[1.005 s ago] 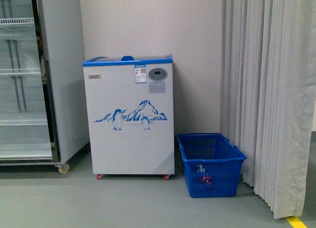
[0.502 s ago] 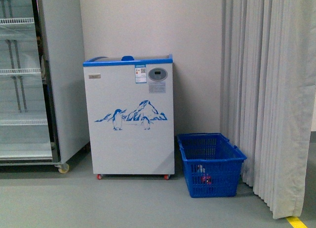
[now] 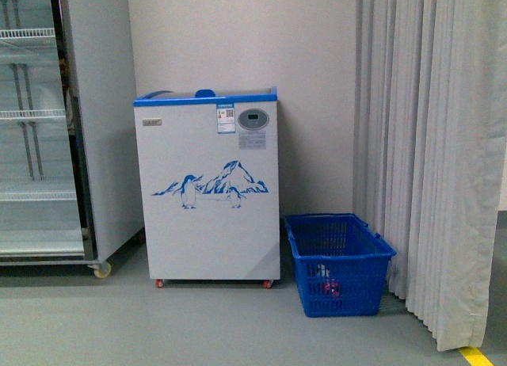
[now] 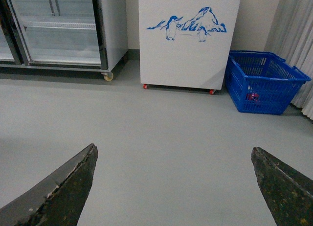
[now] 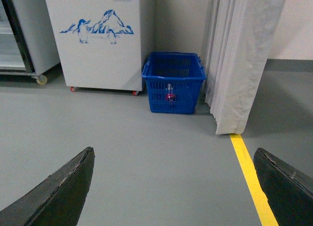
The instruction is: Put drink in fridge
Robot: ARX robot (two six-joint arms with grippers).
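The fridge (image 3: 207, 231) is white with a blue rim (image 3: 182, 101), a blue penguin-and-mountain drawing (image 3: 212, 184) and small red wheels (image 3: 159, 284). The basket (image 3: 348, 296) is bright blue lattice, with a pink item (image 3: 330, 287) showing through it. The curtain (image 3: 432, 144) is pale grey in vertical folds, and the floor (image 3: 198, 326) is plain grey with a yellow stripe (image 3: 475, 356).

Blue basket (image 5: 185, 96) well ahead of the right pincer (image 5: 173, 155), pale curtain (image 5: 239, 55) just beside it, yellow floor line (image 5: 249, 177) nearer the pincer
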